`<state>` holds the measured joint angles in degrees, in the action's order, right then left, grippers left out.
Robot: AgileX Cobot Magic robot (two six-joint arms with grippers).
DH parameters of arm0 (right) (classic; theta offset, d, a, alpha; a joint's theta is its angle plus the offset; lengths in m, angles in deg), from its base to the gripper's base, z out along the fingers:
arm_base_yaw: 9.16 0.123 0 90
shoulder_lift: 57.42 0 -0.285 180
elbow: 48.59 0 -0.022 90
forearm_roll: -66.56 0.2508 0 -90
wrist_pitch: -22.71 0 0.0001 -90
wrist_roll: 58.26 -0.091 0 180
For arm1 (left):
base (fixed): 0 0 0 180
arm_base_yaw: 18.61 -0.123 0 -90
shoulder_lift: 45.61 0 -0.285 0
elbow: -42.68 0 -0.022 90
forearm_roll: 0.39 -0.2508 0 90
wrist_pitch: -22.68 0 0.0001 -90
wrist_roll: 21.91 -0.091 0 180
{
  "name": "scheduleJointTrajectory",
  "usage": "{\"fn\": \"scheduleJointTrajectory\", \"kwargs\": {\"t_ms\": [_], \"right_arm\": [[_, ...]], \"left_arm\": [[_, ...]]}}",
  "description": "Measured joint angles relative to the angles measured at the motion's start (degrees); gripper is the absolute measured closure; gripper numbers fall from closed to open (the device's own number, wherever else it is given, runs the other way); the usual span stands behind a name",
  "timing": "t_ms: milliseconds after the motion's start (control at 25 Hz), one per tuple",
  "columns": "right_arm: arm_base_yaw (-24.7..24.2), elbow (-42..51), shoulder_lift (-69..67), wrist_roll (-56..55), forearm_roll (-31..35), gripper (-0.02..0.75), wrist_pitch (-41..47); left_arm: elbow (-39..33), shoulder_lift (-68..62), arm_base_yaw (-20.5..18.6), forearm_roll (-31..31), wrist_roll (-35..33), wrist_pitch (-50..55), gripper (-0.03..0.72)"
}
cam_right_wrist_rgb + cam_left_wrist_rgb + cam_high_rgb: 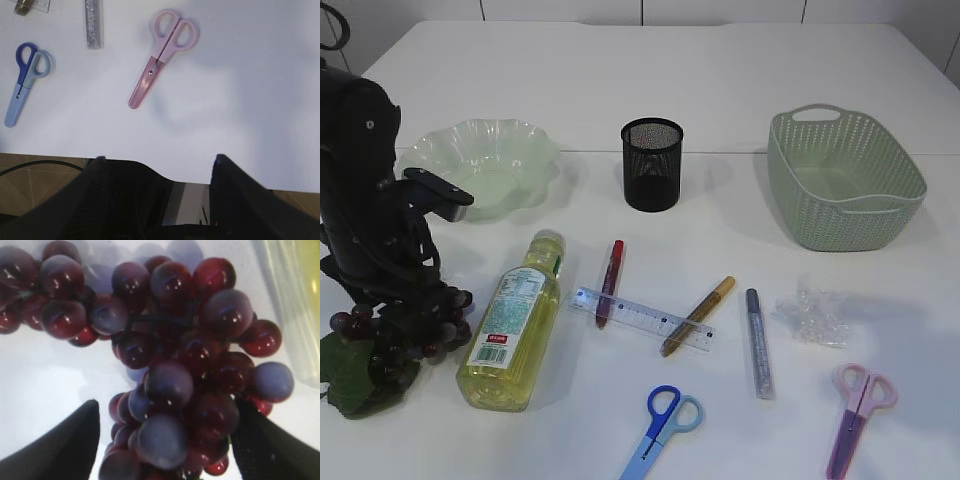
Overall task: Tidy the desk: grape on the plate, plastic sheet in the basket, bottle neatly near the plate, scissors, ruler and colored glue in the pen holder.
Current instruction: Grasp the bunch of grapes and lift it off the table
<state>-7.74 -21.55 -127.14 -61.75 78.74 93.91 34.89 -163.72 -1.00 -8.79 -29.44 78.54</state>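
The grape bunch (170, 355), dark red and purple, lies on the table left of the bottle (515, 320). My left gripper (167, 405) is open, its fingers down on either side of the bunch's lower part; the left finger (65, 445) stands clear of it. My right gripper (160, 160) is open and empty over the table's front edge, with the pink scissors (162, 50) and blue scissors (25, 75) ahead of it. The ruler (640, 318), red glue (610, 280), gold glue (698, 315) and silver glue (760, 342) lie mid-table. The plastic sheet (812, 315) sits crumpled on the right.
The green plate (480, 165) stands at the back left, just behind my left arm (370, 200). The black mesh pen holder (652, 165) is at the back centre and the green basket (845, 180) at the back right.
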Motion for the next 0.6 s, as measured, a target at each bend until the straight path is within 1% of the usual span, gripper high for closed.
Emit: {"fn": "scheduleJointTrajectory", "kwargs": {"t_ms": [360,600], "right_arm": [[0.0,0.0,0.0,0.0,-0.62,0.239,0.0],[0.0,0.0,0.0,0.0,-1.45,0.238,0.0]], "left_arm": [[0.11,-4.06,0.0,-0.12,0.0,-1.4,0.1],[0.11,-5.01,0.0,0.66,0.0,-2.74,0.13]]}}
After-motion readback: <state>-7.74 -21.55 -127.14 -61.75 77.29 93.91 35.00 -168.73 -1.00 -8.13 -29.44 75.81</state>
